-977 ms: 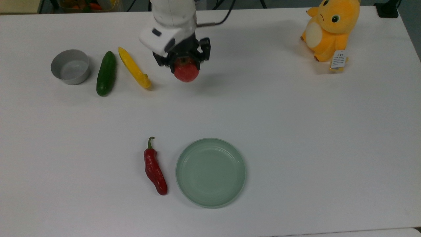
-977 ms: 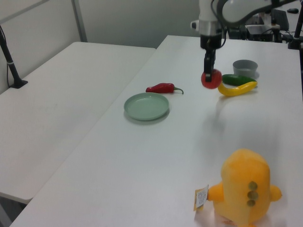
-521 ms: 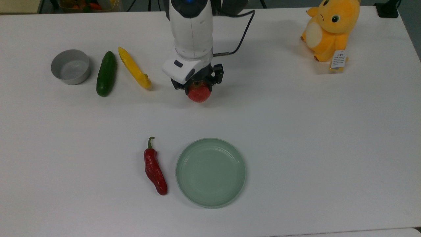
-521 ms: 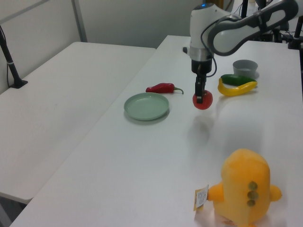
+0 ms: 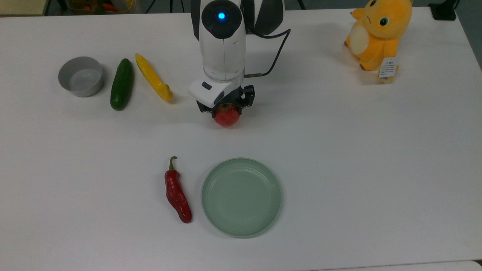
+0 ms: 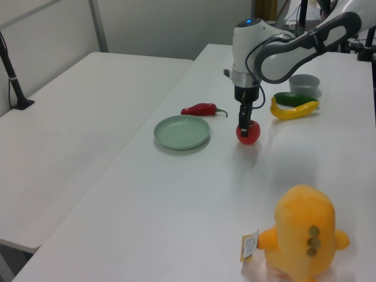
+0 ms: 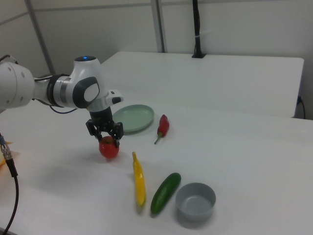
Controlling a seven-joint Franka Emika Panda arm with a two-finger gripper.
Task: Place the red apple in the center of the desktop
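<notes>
**Apple lowered to the middle of the desktop, gripper not yet released**

I am watching three camera views of a white desktop (image 5: pixel 339 150). My arm reaches in from the far edge in the top view, and its gripper (image 5: pixel 226 109) is closed around the red apple (image 5: pixel 227 117), holding it by its upper part.

A second ago the apple hung higher and farther toward the top view's left, close to the yellow pepper (image 5: pixel 153 77). Since then I have carried it toward the top view's right and nearer to the middle of the table, and brought it down. In the left view the apple (image 6: pixel 248 133) now sits low enough that it looks to be touching the surface, or very nearly; I cannot be certain there is contact.

Other things stand well apart from it. A pale green plate (image 5: pixel 241 197) and a red chili pepper (image 5: pixel 177 194) lie nearer the camera in the top view. A green cucumber (image 5: pixel 121 84) and a grey bowl (image 5: pixel 80 76) lie at the top view's left. An orange plush toy (image 5: pixel 378 34) sits at the far right corner.

I judge the carry as nearly finished. The apple is roughly central, a little toward the far side. What is left is to open the fingers and lift away cleanly. The apple is round and could roll if nudged on release.
</notes>
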